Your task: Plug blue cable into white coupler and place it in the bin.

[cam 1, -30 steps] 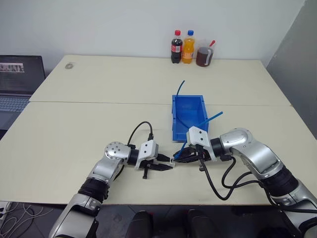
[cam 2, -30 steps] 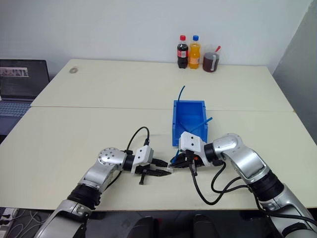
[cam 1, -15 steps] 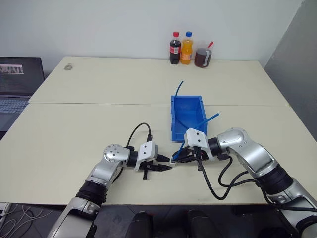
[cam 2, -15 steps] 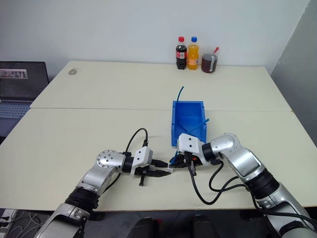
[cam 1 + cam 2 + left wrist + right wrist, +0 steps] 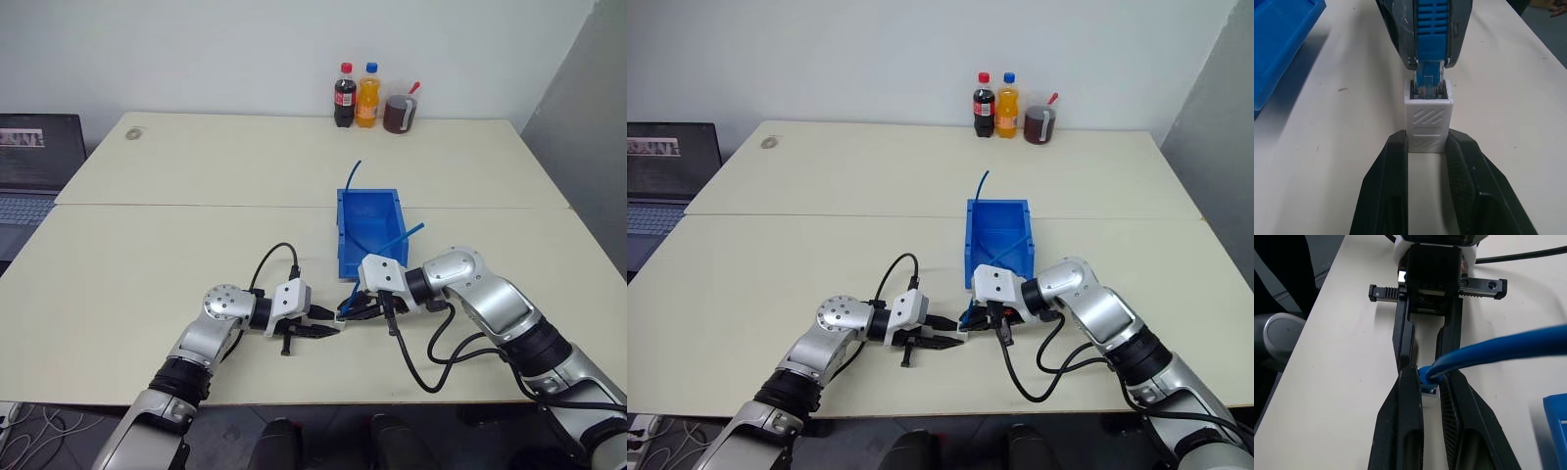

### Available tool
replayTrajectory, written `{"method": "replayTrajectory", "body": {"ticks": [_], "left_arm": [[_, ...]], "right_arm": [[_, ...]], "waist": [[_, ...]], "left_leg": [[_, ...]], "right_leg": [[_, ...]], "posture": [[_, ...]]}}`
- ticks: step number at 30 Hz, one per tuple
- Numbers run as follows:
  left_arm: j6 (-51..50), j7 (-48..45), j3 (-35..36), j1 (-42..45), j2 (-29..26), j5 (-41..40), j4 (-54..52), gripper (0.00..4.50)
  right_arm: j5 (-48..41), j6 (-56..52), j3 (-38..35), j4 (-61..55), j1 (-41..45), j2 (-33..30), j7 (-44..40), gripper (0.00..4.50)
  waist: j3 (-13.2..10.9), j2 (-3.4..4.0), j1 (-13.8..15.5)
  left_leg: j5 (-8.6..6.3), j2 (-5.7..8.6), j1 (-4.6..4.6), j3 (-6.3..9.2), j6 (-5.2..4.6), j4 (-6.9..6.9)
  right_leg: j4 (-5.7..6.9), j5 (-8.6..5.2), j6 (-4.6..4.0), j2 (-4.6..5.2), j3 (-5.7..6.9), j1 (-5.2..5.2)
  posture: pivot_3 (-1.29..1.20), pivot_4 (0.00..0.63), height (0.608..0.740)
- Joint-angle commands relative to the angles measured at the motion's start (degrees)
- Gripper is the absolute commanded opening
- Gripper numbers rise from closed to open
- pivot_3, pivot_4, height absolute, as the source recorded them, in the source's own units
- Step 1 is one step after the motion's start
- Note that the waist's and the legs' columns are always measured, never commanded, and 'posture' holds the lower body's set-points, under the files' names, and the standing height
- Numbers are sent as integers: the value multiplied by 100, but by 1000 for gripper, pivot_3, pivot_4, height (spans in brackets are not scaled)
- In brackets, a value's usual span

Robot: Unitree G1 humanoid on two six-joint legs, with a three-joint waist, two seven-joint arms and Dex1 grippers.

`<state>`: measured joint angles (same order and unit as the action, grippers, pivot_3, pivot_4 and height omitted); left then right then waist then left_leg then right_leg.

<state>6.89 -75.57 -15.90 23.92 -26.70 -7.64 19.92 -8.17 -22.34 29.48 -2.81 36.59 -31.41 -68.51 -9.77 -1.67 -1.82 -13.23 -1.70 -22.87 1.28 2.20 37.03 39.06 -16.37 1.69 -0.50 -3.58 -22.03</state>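
Your left gripper (image 5: 1426, 161) clamps the white coupler (image 5: 1428, 117) steady just above the bench (image 5: 147, 255), so your right gripper (image 5: 1430, 382), shut on the blue cable (image 5: 1498, 346), can push its plug, seemingly part-seated, home near the bin (image 5: 370, 211).

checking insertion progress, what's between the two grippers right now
The white coupler, held by the left gripper, with the blue cable plug entering it from the right gripper; left wrist view.
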Motion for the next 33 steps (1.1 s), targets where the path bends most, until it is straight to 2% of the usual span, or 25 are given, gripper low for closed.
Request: {"method": "replayTrajectory", "body": {"ticks": [1,16,25,33], "left_arm": [[51,43,-71,-11,-27,104,-4,760],[185,201,-67,-2,-6,213,96,760],[285,241,-83,86,40,249,230,760],[291,307,-77,29,80,252,216,760]], "right_arm": [[527,163,355,434,-68,-5,39,191],[863,585,469,880,14,-61,-145,191],[934,218,707,1219,518,-3,-409,191],[1147,259,881,1076,288,-133,-387,191]], "waist": [[6,0,-2],[36,14,-6],[48,26,-4],[86,47,-5]], "left_leg": [[0,0,1,0,0,-1],[0,-5,33,-1,0,-2],[1,-5,47,1,-2,-4],[1,-3,49,0,-2,-4]], "right_leg": [[0,-3,4,-1,-1,0],[-1,-11,9,-7,-5,29],[-1,-10,2,-7,-5,38],[-4,-14,-4,-5,-6,41]], "posture": [[0,150,740],[0,150,740],[0,150,740],[0,150,740]]}}
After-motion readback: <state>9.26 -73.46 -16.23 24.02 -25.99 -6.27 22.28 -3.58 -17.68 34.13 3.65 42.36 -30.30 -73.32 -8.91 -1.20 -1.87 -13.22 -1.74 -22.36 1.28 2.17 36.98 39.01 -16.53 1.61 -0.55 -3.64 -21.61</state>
